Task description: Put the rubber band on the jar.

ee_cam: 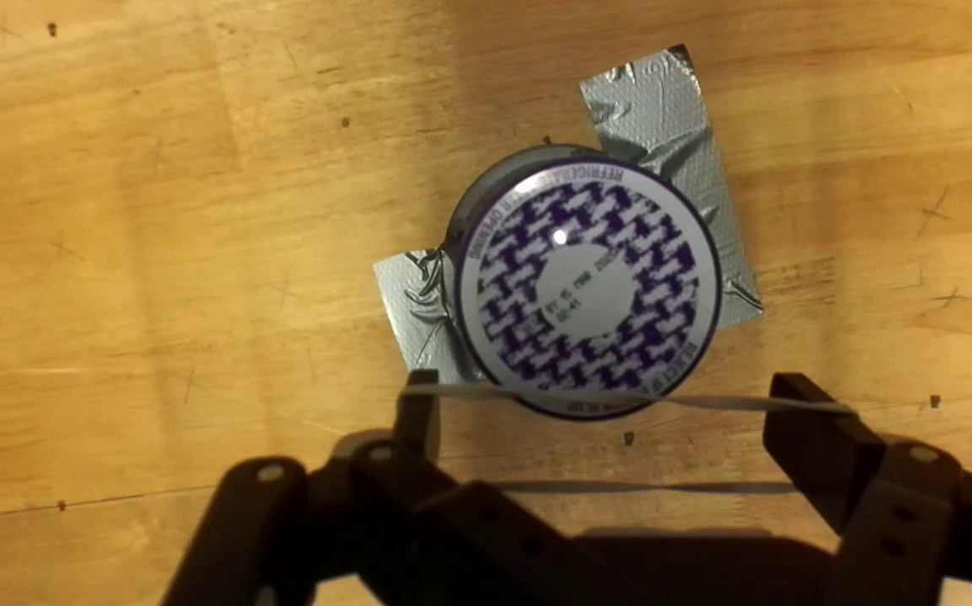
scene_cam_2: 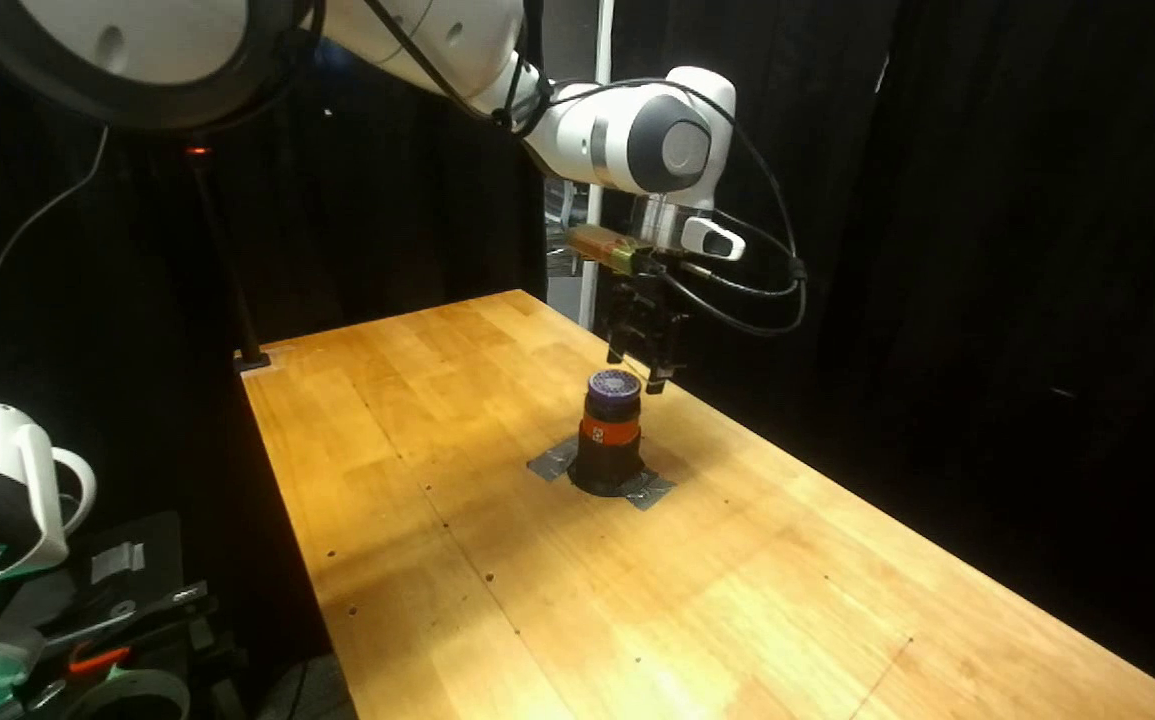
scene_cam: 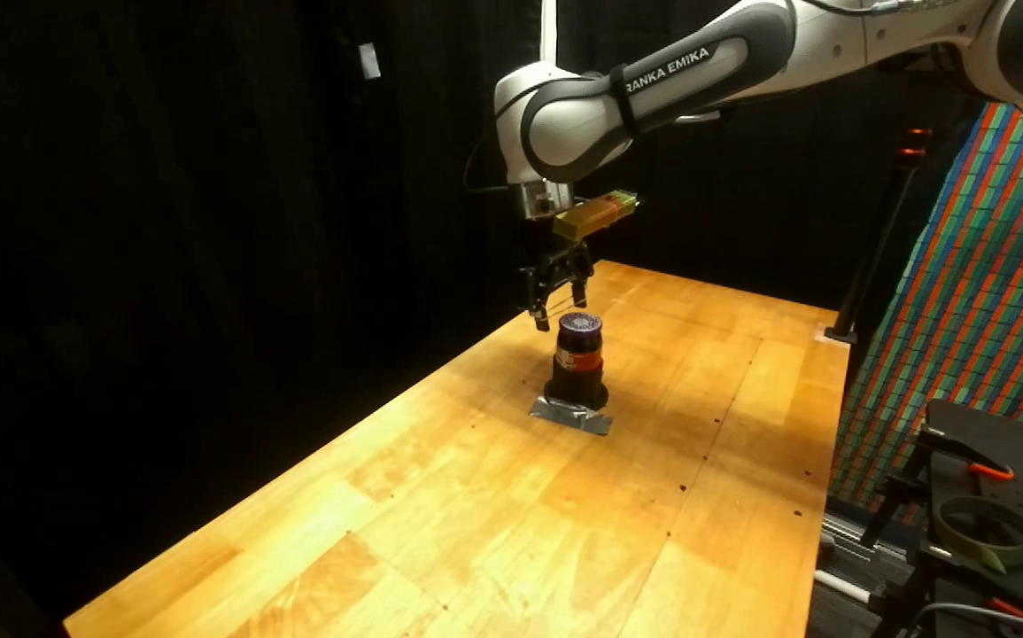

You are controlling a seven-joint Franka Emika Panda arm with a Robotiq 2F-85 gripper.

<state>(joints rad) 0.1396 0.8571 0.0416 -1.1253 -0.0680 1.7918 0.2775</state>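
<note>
The jar stands upright on the table in both exterior views. It has a purple-and-white patterned lid and an orange-red label. In the wrist view the jar's lid faces the camera. My gripper is open above and slightly beside the jar, its fingertips apart from it; it also shows in the exterior view and wrist view. A thin rubber band is stretched around the outside of both fingers. Its near strand crosses over the lid's edge in the wrist view; the other strand runs nearer the palm.
A dark round base surrounds the jar's bottom. Grey tape fixes it to the wooden table. A black post stands at a table corner. A side cart with a tape roll stands beside the table.
</note>
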